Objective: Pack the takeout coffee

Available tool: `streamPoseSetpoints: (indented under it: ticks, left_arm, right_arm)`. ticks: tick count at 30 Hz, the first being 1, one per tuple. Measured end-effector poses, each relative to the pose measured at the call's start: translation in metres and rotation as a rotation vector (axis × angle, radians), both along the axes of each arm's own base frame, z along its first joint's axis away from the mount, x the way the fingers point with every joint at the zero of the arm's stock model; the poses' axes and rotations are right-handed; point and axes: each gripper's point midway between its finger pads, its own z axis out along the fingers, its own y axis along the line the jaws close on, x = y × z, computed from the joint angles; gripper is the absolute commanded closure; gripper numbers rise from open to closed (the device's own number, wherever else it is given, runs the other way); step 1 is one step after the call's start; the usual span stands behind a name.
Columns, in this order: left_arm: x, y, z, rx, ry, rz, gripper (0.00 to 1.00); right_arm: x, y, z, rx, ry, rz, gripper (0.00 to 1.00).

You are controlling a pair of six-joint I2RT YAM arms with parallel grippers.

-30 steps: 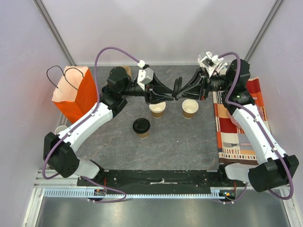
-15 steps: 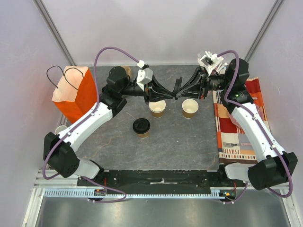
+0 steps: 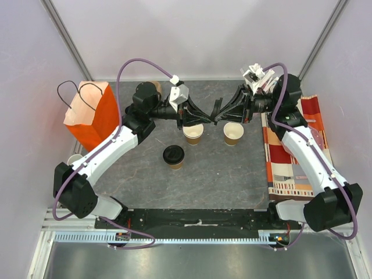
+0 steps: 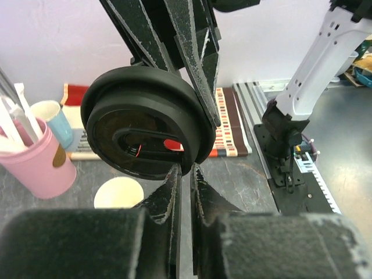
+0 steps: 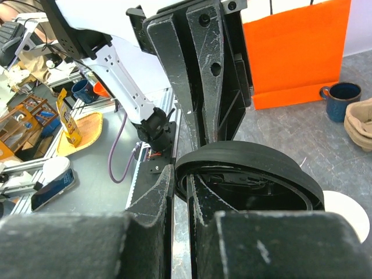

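The lid (image 3: 217, 110), black and round, stands on edge in the air above the far middle of the table (image 3: 221, 180), held between the two grippers. The left gripper (image 3: 209, 116) comes at it from 9 o'clock and the right gripper (image 3: 224, 113) from 3 o'clock, tip to tip.

In the left wrist view the lid (image 4: 145, 131) shows its top face. Its lower rim sits in the narrow slit of the left gripper (image 4: 185, 174), whose fingers are drawn nearly together on it, and the right arm's fingers reach down over its upper right rim. In the right wrist view the right gripper (image 5: 181, 180) is likewise narrowed to a slit, nipping the lid (image 5: 256, 174) at its 9 o'clock edge.

Two uncovered kraft cups stand on the table below. The left cup (image 3: 193, 133) is at 7 o'clock from the lid and the right cup (image 3: 233, 132) at 5 o'clock, the two apart from each other. A lidded cup (image 3: 173, 156) stands alone at 7 o'clock from the left cup, nearer the arm bases.

An orange bag (image 3: 93, 116) stands upright at the table's 9 o'clock edge, and a striped cloth (image 3: 290, 157) lies along the 3 o'clock edge. A dark blue mug (image 5: 342, 100) sits just beside the bag's base.
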Motion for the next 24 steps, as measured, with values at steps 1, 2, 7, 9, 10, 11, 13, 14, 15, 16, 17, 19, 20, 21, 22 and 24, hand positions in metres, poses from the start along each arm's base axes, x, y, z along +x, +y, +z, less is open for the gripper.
streamPoseSetpoints:
  ticks: [1, 2, 7, 9, 10, 11, 13, 14, 15, 16, 17, 19, 20, 21, 22, 24]
  left_arm:
    - [0.002, 0.000, -0.004, 0.013, 0.012, 0.013, 0.98]
    - [0.004, 0.000, -0.007, 0.022, 0.016, 0.024, 0.98]
    - [0.017, 0.003, -0.030, 0.102, 0.051, 0.110, 0.98]
    - [0.018, 0.003, -0.035, 0.122, 0.040, 0.117, 0.98]
    - [0.018, 0.003, -0.036, 0.131, 0.025, 0.122, 0.98]
    - [0.019, 0.003, -0.036, 0.140, 0.006, 0.129, 0.98]
    - [0.021, 0.003, -0.037, 0.161, -0.030, 0.144, 0.98]
    - [0.022, 0.004, -0.038, 0.170, -0.048, 0.148, 0.98]
    - [0.024, 0.004, -0.039, 0.179, -0.059, 0.154, 0.98]
    - [0.025, 0.005, -0.042, 0.192, -0.075, 0.163, 0.98]
    - [0.026, 0.006, -0.044, 0.200, -0.083, 0.168, 0.98]
    - [0.028, 0.008, -0.050, 0.224, -0.091, 0.179, 0.98]
    - [0.029, 0.009, -0.053, 0.234, -0.093, 0.180, 0.98]
    - [0.029, 0.009, -0.056, 0.243, -0.093, 0.183, 0.98]
    - [0.031, 0.010, -0.058, 0.253, -0.090, 0.191, 0.98]
    - [0.032, 0.011, -0.063, 0.269, -0.080, 0.200, 0.98]
  right_arm:
    - [0.002, 0.000, -0.003, -0.002, 0.009, -0.005, 0.99]
    - [0.003, 0.001, -0.006, -0.004, 0.017, -0.008, 0.93]
    - [0.019, 0.003, -0.031, -0.023, 0.091, -0.044, 0.63]
    - [0.027, 0.004, -0.044, -0.036, 0.128, -0.065, 0.58]
    - [0.031, 0.005, -0.052, -0.043, 0.150, -0.074, 0.55]
    - [0.035, 0.006, -0.059, -0.052, 0.177, -0.083, 0.55]
    - [0.041, 0.006, -0.072, -0.067, 0.217, -0.105, 0.55]
    - [0.043, 0.006, -0.077, -0.073, 0.230, -0.114, 0.55]
    - [0.045, 0.006, -0.080, -0.077, 0.238, -0.123, 0.55]
    - [0.046, 0.006, -0.083, -0.082, 0.246, -0.135, 0.65]
    - [0.047, 0.006, -0.085, -0.085, 0.250, -0.142, 0.72]
    - [0.052, 0.006, -0.088, -0.091, 0.249, -0.164, 0.80]
    - [0.055, 0.006, -0.091, -0.096, 0.254, -0.178, 0.80]
    - [0.058, 0.006, -0.095, -0.103, 0.263, -0.196, 0.79]
    - [0.061, 0.006, -0.099, -0.111, 0.275, -0.212, 0.78]
    - [0.068, 0.004, -0.114, -0.148, 0.323, -0.256, 0.75]
